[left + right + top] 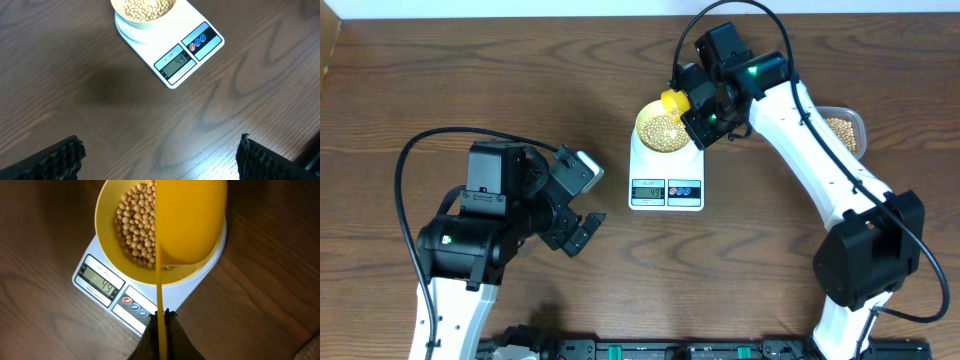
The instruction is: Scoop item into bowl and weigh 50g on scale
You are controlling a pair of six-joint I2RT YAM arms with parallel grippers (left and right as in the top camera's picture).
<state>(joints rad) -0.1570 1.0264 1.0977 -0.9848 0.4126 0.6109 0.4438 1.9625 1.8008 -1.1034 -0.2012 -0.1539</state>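
The pale yellow bowl (659, 128) sits on the white scale (666, 170) and holds many beige beans (136, 235). The scale's LCD (102, 282) reads 49. My right gripper (162, 314) is shut on the handle of a yellow measuring spoon (190, 220), whose tipped scoop hangs over the bowl's right side. In the overhead view the spoon (674, 100) is at the bowl's far right rim. My left gripper (160, 155) is open and empty over bare table, near and left of the scale (172, 45).
A clear plastic tub of beans (844, 130) stands at the right, partly behind my right arm. The table is dark wood. Cables loop over the left and back of the table.
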